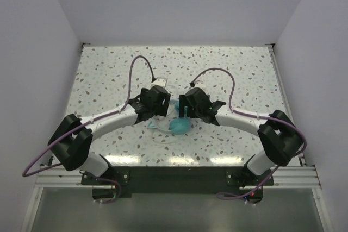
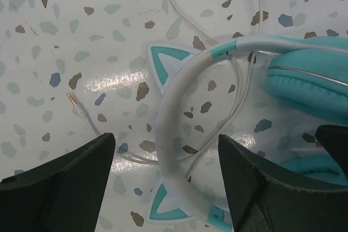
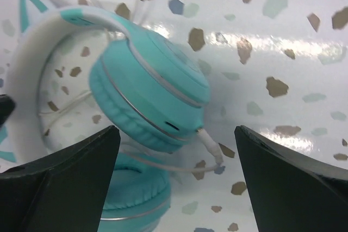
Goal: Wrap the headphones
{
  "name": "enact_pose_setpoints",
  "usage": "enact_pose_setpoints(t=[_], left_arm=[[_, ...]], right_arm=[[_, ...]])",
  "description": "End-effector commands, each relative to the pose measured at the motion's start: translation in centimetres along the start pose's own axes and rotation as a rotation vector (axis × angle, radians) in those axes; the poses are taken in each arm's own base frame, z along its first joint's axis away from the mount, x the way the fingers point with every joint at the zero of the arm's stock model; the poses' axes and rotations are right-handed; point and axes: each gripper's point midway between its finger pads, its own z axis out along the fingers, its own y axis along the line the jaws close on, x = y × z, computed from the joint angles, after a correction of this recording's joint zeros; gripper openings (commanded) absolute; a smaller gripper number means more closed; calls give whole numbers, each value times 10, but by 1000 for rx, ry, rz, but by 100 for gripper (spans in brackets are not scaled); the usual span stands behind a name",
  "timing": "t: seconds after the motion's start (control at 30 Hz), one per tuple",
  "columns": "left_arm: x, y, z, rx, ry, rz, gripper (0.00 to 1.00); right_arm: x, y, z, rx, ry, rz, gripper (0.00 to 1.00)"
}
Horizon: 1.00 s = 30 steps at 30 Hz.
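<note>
We see a white tabletop (image 1: 109, 69) speckled with grey, brown and blue flecks, glossy under the light. Pale walls (image 1: 179, 4) enclose it on three sides, and a metal rail (image 1: 60, 181) runs along its near edge.

The top camera is sitting high above and behind the arms (image 1: 109, 119), looking steeply down so the whole speckled table (image 1: 109, 69) is fitting in frame, bases along the bottom edge. Each wrist camera is hanging really close over the table, peering down past its own dark fingers (image 2: 60, 183) — both are catching the same headphones (image 2: 304, 80), which the top view is showing tiny at centre
</note>
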Motion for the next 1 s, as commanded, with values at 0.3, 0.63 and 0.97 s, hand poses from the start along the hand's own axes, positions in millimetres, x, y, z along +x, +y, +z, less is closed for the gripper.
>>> enact_pose_setpoints(t=[0.3, 0.63, 0.97], left_arm=[[11, -4, 46, 115, 74, -5, 73], [51, -10, 66, 136, 205, 43, 52], [26, -2, 49, 69, 131, -21, 0]], right_arm=[[-25, 27, -28, -186, -40, -76, 90], [-27, 19, -44, -189, -67, -106, 90], [-49, 17, -65, -198, -132, -122, 91]])
